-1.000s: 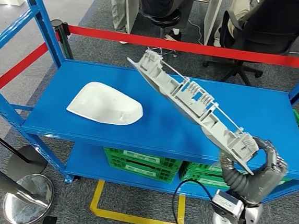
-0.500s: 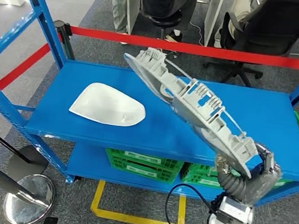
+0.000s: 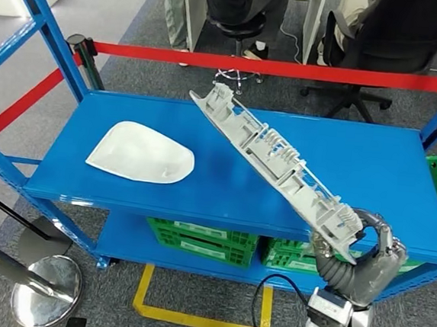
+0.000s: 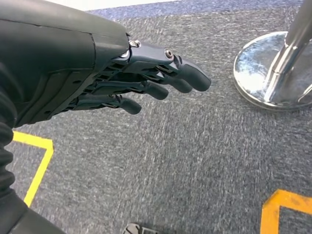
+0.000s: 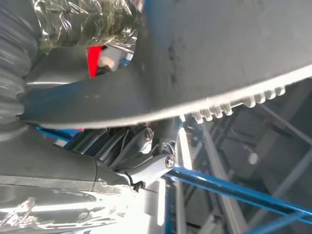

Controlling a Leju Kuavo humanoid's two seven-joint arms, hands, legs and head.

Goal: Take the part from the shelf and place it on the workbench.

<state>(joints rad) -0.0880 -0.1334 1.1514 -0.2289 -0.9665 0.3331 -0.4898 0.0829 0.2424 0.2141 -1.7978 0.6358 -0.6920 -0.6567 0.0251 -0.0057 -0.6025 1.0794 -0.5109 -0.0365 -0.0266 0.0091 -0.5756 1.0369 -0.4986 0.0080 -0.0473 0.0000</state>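
Right hand [image 3: 364, 256] low at the shelf's front edge, palm up, fingers [image 3: 386, 238] curled around the near end of the long grey part [image 3: 274, 157]. Part slants up and away over the blue shelf [image 3: 232, 184]. Left hand [image 4: 110, 73] hangs over carpet, fingers straight, holding nothing. White cover [image 3: 139, 153] lies farther left on the shelf.

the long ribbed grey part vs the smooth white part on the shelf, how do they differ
The long grey part is narrow, ribbed and clipped; the white part is broad, smooth and rounded. The grey part is tilted in the air, gripped at one end by the right hand; the white part lies flat on the blue shelf. Both look like pale moulded plastic.
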